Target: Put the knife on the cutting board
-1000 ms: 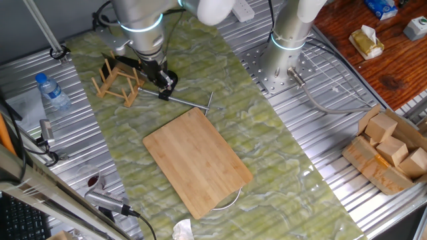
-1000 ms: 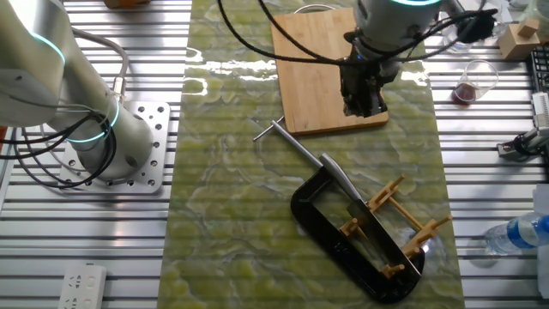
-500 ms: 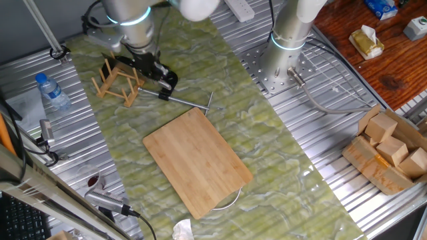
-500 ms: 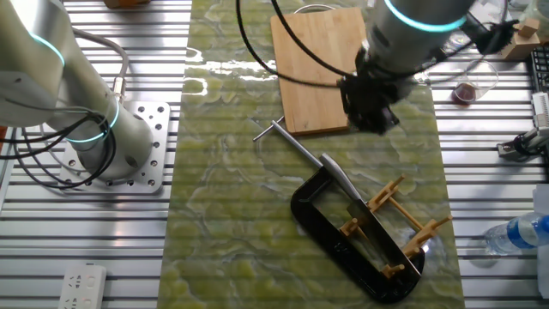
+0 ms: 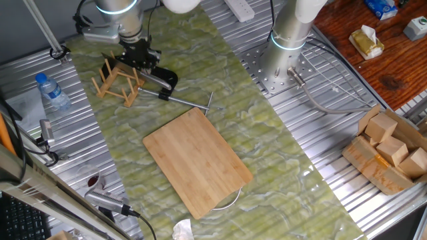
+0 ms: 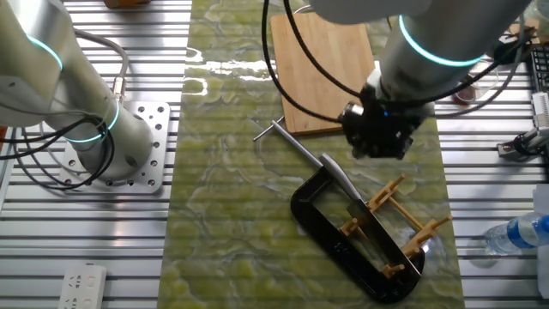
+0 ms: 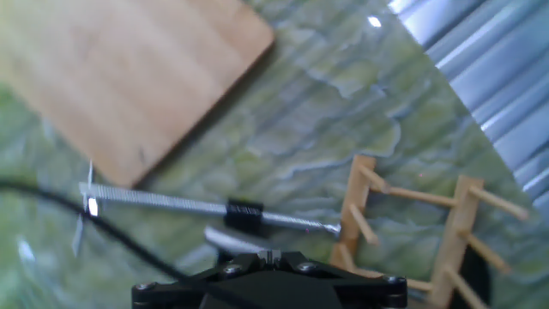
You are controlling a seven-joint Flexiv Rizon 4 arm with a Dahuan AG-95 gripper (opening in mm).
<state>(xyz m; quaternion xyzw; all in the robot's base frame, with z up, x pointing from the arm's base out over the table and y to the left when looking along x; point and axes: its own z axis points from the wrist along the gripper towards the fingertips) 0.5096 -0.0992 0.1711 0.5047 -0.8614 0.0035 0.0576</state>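
Note:
The knife [image 6: 341, 178] rests in the small wooden peg rack [image 6: 396, 225], its silver handle sticking out toward the board. In the hand view the handle's end [image 7: 233, 239] shows blurred just ahead of my fingers. The bamboo cutting board [image 5: 197, 160] lies flat on the green mat with nothing on it; it also shows in the other fixed view [image 6: 322, 69] and in the hand view [image 7: 129, 77]. My gripper [image 6: 377, 139] hangs above the mat between the board and the rack, over the knife's handle end. Its jaws look closed together and empty in the hand view [image 7: 270, 256].
A black curved clamp [image 6: 330, 245] with a thin steel rod [image 6: 296, 144] lies round the rack. A water bottle [image 5: 52, 90] stands left of the mat. A second arm's base [image 5: 283, 60] stands at the back. Wooden blocks [image 5: 390, 150] sit at the right.
My gripper has moved off the board's end toward the rack and the knife handle. The knife, clamp and board have not moved.

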